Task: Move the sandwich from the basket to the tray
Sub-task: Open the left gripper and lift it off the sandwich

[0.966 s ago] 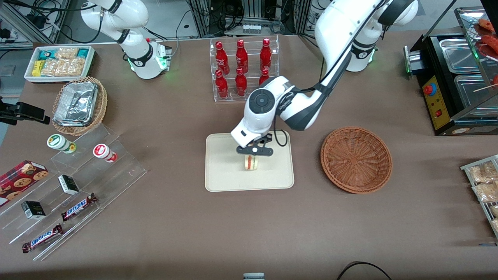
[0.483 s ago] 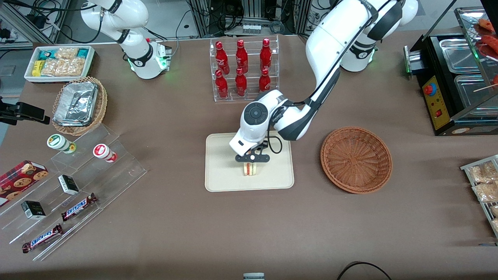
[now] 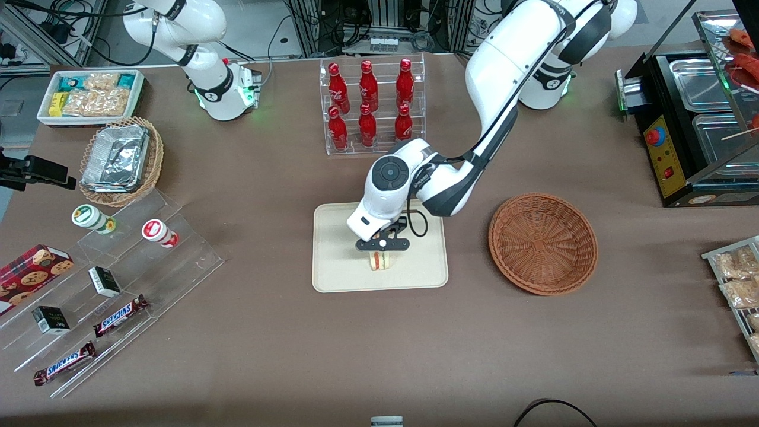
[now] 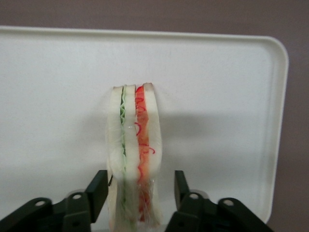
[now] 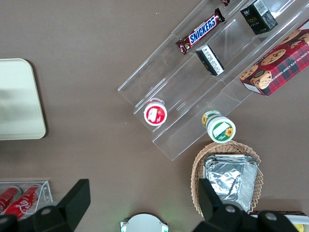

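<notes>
The sandwich (image 3: 379, 261) (image 4: 135, 140), white bread with green and orange-red filling, stands on edge on the cream tray (image 3: 338, 252) (image 4: 58, 92), near its middle. My left gripper (image 3: 382, 254) (image 4: 140, 186) is straight above it, open, with its black fingers (image 4: 99, 186) either side of the sandwich. One finger is at the bread's face and the other stands off with a clear gap. The reddish-brown basket (image 3: 542, 243) sits beside the tray toward the working arm's end, with nothing in it.
A clear rack of red bottles (image 3: 370, 107) stands farther from the front camera than the tray. A stepped acrylic display (image 3: 112, 284) with snacks, a foil-filled tan basket (image 3: 121, 160) and a white bin (image 3: 92, 95) lie toward the parked arm's end. A black food warmer (image 3: 694, 124) stands past the basket.
The left gripper has come down and slightly toward the front camera with the sandwich, which now rests on the tray.
</notes>
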Action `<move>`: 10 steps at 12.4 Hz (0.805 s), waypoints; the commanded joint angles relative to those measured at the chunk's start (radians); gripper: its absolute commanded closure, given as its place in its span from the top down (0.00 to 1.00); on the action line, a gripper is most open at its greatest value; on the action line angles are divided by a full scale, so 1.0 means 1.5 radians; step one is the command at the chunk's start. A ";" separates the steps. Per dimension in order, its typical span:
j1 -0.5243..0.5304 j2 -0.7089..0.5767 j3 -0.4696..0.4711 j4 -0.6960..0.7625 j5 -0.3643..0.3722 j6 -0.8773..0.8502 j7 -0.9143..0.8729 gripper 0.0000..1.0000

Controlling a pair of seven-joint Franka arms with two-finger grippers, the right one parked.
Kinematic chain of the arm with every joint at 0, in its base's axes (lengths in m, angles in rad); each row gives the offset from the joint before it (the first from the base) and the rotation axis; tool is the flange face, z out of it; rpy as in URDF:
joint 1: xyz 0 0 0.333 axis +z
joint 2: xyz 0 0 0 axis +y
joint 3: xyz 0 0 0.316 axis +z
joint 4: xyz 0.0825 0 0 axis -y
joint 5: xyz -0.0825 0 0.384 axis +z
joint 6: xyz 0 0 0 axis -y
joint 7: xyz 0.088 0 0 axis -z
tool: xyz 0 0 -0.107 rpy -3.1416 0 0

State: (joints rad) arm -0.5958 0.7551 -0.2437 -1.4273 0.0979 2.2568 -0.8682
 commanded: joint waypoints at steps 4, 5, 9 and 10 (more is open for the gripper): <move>0.073 -0.208 0.006 -0.016 -0.001 -0.219 -0.014 1.00; 0.091 -0.254 0.005 -0.018 -0.003 -0.264 -0.011 1.00; 0.187 -0.401 0.006 -0.056 -0.026 -0.409 0.055 1.00; 0.226 -0.442 0.007 -0.084 -0.041 -0.424 0.111 1.00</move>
State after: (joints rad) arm -0.3382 0.2058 -0.2285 -1.4398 0.0757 1.6363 -0.8071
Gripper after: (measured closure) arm 0.000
